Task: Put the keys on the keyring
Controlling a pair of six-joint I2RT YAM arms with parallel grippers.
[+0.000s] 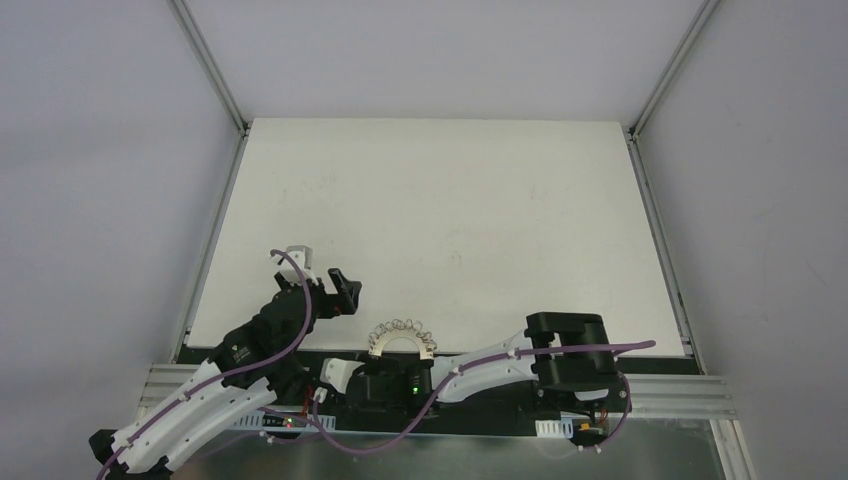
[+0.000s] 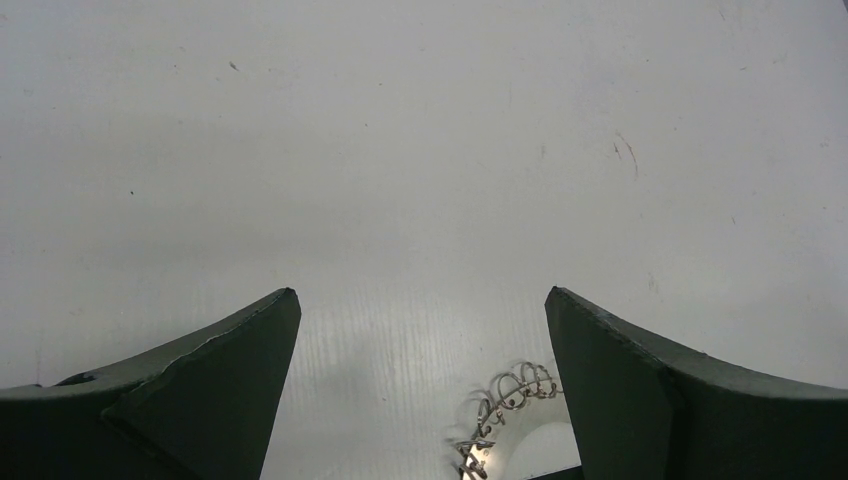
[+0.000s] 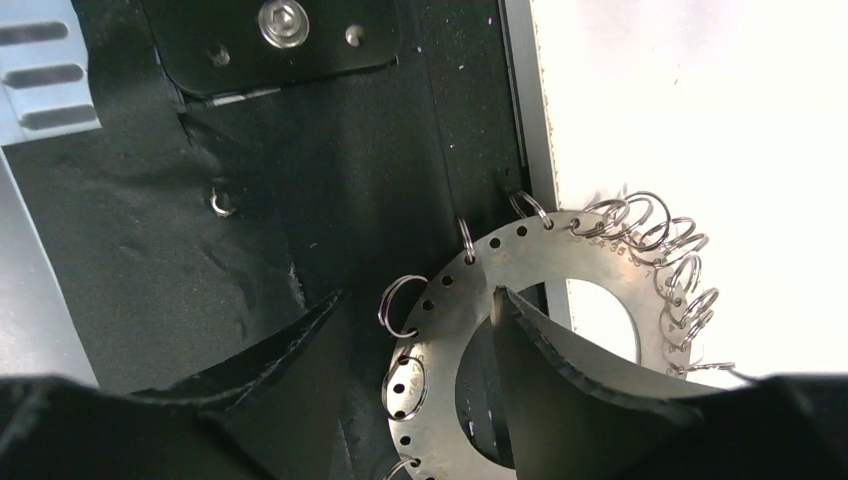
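Note:
The keyring (image 3: 530, 250) is a flat silvery ring with a wide hole, small punched holes and many thin wire loops on its rim. It lies across the table's near edge, partly over black fabric. My right gripper (image 3: 420, 293) straddles its band. One finger (image 3: 560, 380) reaches through the hole, and the other (image 3: 290, 370) stays outside with a gap to the rim. From above, the keyring (image 1: 403, 343) shows as an arc just beyond the right gripper (image 1: 398, 365). My left gripper (image 2: 421, 291) hangs wide open over bare table, the keyring (image 2: 510, 390) near its right finger. The keys are out of view.
The white table (image 1: 440, 200) is framed by aluminium rails (image 1: 210, 70) at left and right. Black fabric (image 3: 330, 150) and a bolted black plate (image 3: 270, 40) cover the arm bases at the near edge. My left gripper (image 1: 322, 275) stands left of the ring.

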